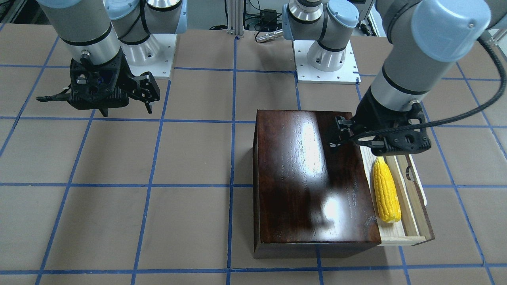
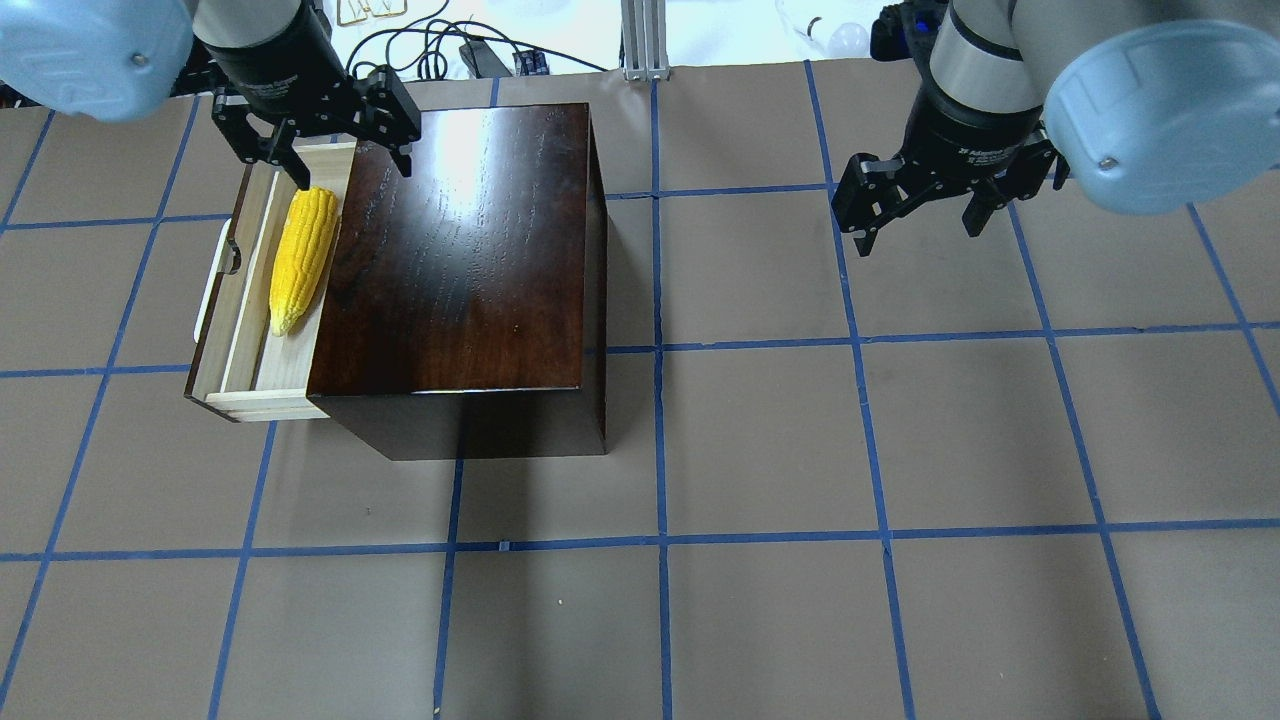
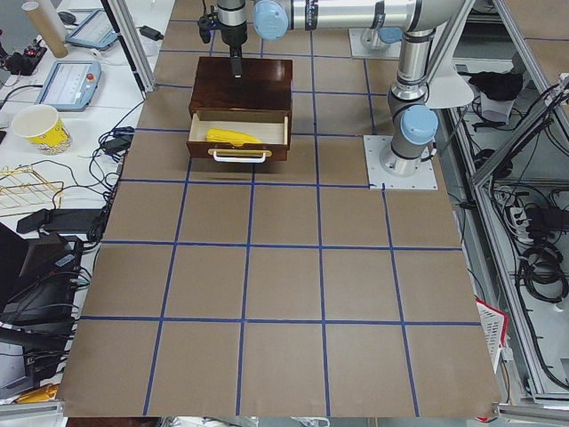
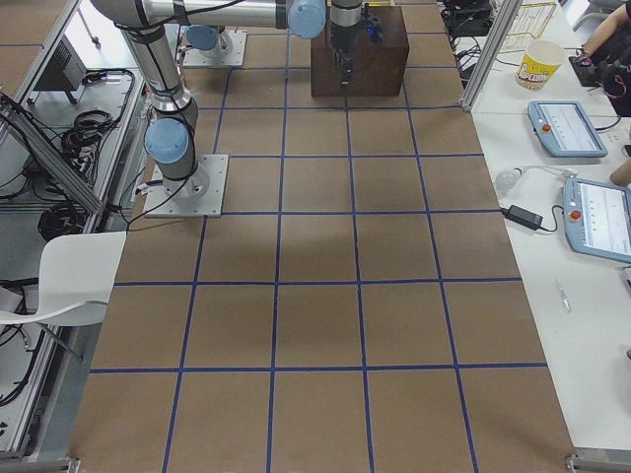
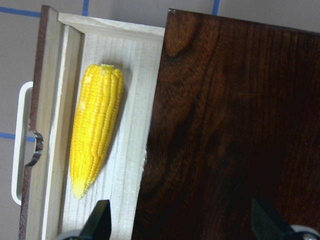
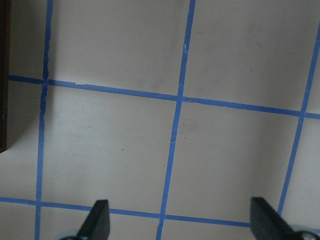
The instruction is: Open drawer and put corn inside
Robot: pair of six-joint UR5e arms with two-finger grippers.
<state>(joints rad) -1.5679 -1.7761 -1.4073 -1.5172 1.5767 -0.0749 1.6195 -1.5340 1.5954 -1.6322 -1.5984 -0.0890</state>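
The corn (image 2: 303, 255) is lying lengthwise in the pulled-out drawer (image 2: 285, 368) of the box (image 2: 470, 250) by the table's (image 2: 760, 440) far edge, while the left gripper (image 2: 352, 170) is being held spread and empty above the drawer's end, and the right gripper (image 2: 920, 235) is being held spread above the table.

A robotics lab: teach pendants (image 4: 564, 128) at left, cables (image 3: 542, 267) (tangled, right edge), an arm base (image 3: 400, 169) bolted to a tape-gridded table (image 3: 284, 294).
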